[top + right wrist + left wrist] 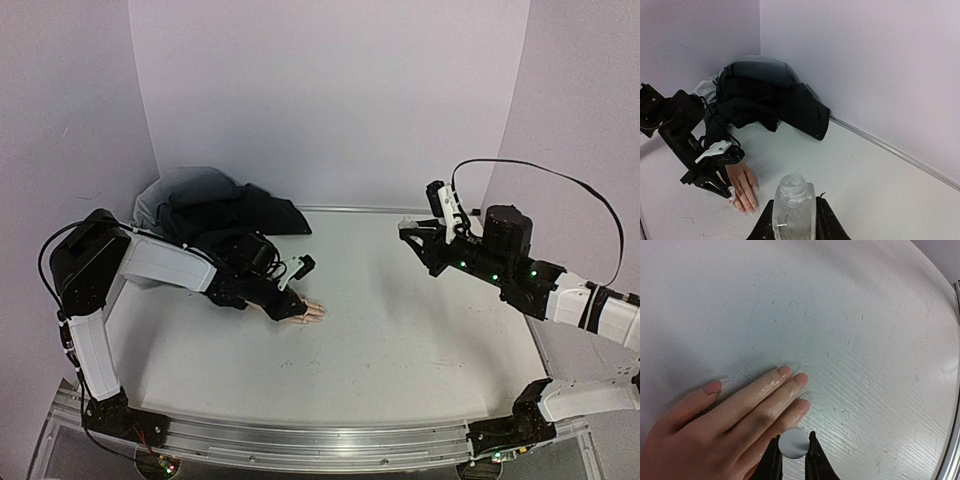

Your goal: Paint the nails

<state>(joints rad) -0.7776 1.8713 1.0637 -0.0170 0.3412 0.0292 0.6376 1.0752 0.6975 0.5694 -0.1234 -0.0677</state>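
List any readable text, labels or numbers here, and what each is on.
None readable.
The bottle is clear, and no label shows.
The white cap in the left pincer is blank.
No legible marks on the hand or table.

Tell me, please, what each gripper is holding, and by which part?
The right gripper clamps the small clear bottle by the sides of its body. The left gripper pinches a small round pale-grey piece across its edges.
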